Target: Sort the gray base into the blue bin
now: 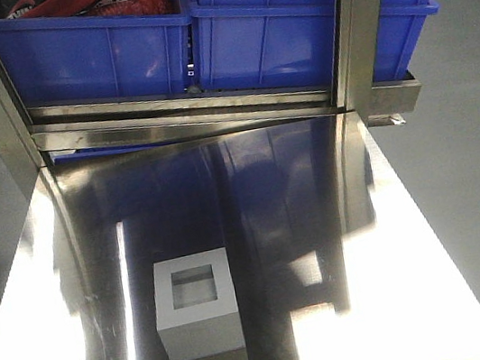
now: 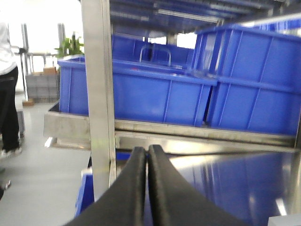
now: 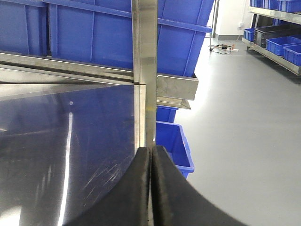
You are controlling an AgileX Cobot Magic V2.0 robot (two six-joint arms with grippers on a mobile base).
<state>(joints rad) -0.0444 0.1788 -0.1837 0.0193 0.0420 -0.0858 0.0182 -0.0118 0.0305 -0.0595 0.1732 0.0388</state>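
Gray base (image 1: 196, 306) awaited pickup on the table (image 1: 388, 248) before the blue bin (image 1: 292, 44), left gripper (image 2: 147, 157) and right gripper (image 3: 151, 157) closed empty

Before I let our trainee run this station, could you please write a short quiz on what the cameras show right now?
1. True or false: the matte gray cube-like block sits with its square recess facing up.
2. Where is the block? A) on the shiny steel tabletop; B) in a cardboard box; C) held between a gripper's jaws.
3. Fill in: the black left gripper and the black right gripper both have their jaws ____.

Key: 1 true; 2 A; 3 shut.
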